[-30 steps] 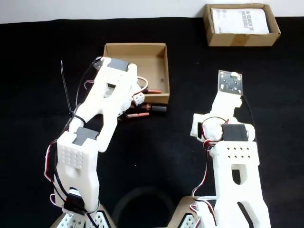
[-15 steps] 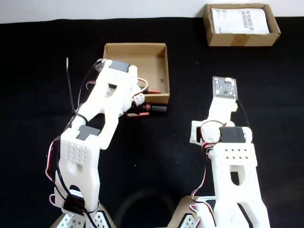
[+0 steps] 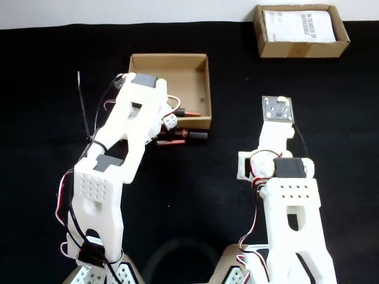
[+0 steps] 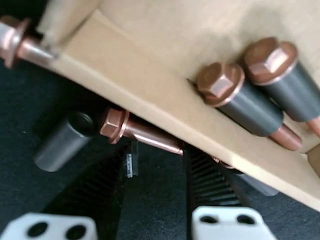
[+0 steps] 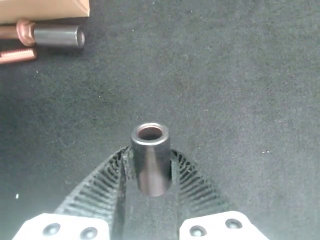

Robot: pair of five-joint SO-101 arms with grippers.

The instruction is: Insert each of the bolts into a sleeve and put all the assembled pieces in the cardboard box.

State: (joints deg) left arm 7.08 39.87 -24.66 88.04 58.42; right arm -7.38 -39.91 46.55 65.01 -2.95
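My left gripper is open, low over the mat at the front wall of the cardboard box. A bare copper bolt lies across just past its fingertips, with a loose dark sleeve beside it. Two assembled pieces lie inside the box. Off to the right of the box, my right gripper is shut on an upright dark sleeve, its bore facing the camera. In the high view the left arm covers the box's front edge, with bolts beside it.
A second cardboard box holding a white sheet stands at the back right. A sleeve with a bolt head at its end and another bolt lie by the box corner. Black mat covers the table.
The right arm has moved only slightly with the sleeve in its gripper. The left arm has shifted a little left along the box's front wall.
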